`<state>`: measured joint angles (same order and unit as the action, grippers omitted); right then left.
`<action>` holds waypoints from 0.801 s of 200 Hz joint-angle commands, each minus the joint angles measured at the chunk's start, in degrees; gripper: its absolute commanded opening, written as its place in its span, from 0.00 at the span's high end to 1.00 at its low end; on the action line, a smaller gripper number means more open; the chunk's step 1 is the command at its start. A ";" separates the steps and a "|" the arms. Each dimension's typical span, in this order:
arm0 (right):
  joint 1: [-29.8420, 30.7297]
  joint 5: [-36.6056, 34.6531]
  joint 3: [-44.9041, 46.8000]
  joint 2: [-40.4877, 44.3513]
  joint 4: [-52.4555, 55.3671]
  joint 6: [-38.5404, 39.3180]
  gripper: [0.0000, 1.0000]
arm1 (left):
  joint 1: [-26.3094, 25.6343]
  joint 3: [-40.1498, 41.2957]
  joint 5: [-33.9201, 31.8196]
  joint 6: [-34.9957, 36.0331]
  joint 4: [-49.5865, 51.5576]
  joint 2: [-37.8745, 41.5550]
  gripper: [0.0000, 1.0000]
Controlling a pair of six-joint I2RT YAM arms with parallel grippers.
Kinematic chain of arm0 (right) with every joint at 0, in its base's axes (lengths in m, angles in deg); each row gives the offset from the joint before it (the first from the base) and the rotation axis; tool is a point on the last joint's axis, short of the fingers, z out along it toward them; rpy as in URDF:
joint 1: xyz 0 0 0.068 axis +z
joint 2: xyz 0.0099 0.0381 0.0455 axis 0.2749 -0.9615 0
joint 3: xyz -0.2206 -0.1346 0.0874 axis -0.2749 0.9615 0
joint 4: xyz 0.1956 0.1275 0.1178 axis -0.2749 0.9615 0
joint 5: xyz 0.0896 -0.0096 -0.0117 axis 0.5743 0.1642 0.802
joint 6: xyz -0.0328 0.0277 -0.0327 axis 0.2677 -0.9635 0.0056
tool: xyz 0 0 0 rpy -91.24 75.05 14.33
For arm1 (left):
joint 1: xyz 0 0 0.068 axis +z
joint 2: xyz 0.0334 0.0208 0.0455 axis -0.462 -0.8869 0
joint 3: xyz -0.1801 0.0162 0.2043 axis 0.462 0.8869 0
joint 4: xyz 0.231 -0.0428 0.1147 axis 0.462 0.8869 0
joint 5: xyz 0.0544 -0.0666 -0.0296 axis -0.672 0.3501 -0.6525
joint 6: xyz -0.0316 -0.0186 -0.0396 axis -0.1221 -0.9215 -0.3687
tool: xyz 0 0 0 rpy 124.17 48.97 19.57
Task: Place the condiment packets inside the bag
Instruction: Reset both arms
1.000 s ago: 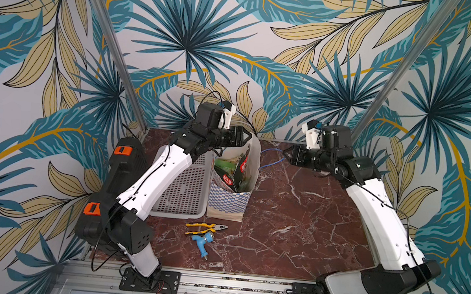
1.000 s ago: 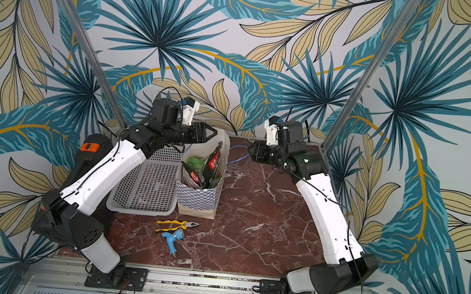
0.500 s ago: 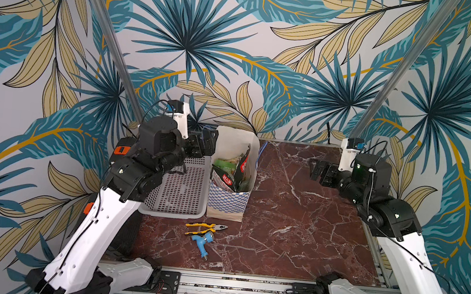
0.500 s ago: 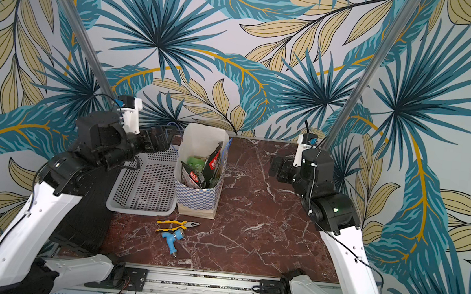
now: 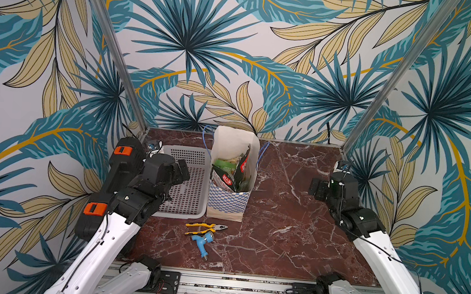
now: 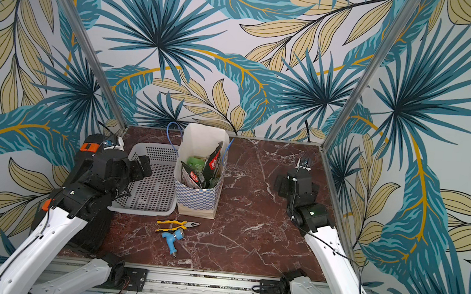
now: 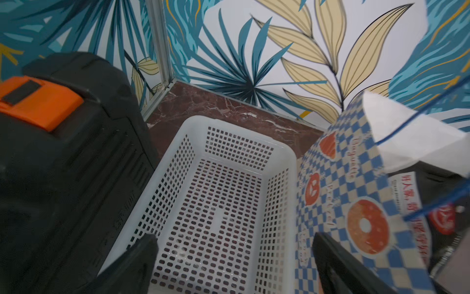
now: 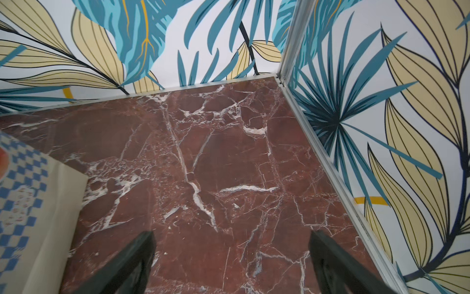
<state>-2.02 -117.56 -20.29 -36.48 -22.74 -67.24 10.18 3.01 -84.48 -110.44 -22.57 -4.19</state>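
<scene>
Condiment packets (image 5: 233, 173) sit inside the bag (image 5: 226, 205), dark green and light green tops poking past its rim. Bag upright on the bench (image 5: 283, 217), just beside the white perforated basket (image 5: 185, 211) on my left-arm side. My left pincer (image 7: 234, 244) hangs over the basket, fingers spread wide, nothing between them. My right pincer (image 8: 231, 244) hangs over bare bench, well apart from the bag, likewise spread and empty. Yellow-handled pliers (image 5: 206, 226) and a blue nozzle (image 5: 202, 240) lie near the bag's front, just beside each other.
</scene>
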 commanded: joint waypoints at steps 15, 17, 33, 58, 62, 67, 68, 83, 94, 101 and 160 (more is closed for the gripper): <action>-2.98 -0.45 10.50 0.55 -17.31 3.39 0.00 | 5.94 7.48 4.12 4.54 -10.59 -5.39 0.00; -3.22 -0.05 11.03 0.56 -18.06 3.44 0.00 | 6.21 7.93 4.53 5.07 -11.68 -5.57 0.00; -4.95 1.57 15.02 0.20 -23.46 3.65 0.00 | 7.15 11.22 6.09 9.57 -17.95 -6.46 0.00; -7.12 1.90 21.40 -1.27 -32.99 3.45 0.00 | 8.77 14.91 4.60 15.24 -24.99 -8.41 0.00; -7.51 2.03 22.28 -1.73 -34.45 3.36 0.00 | 9.06 15.41 4.65 15.92 -26.27 -8.67 0.00; -7.95 2.06 23.27 -2.37 -36.35 3.40 0.01 | 9.68 16.40 5.11 17.12 -27.71 -8.89 0.00; -8.04 2.07 23.54 -2.50 -36.75 3.44 0.01 | 9.82 16.63 5.17 17.31 -28.01 -8.90 0.00; -9.29 2.08 26.62 -4.75 -42.35 3.65 0.00 | 10.91 19.75 5.10 19.47 -32.57 -9.18 0.00; -10.23 2.17 28.35 -6.66 -45.97 3.50 0.01 | 11.61 22.40 6.88 21.74 -36.50 -9.27 0.00; -10.77 2.16 29.10 -7.93 -47.89 3.19 0.00 | 11.90 24.15 7.18 22.69 -39.11 -9.24 0.00; -11.18 3.39 33.11 -18.24 -68.61 6.61 0.01 | 12.95 34.93 8.98 24.88 -63.33 -16.74 0.00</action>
<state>-12.97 -114.79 11.31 -52.70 -77.68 -63.70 22.50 36.71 -76.04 -87.54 -71.90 -16.45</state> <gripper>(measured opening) 0.996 0.999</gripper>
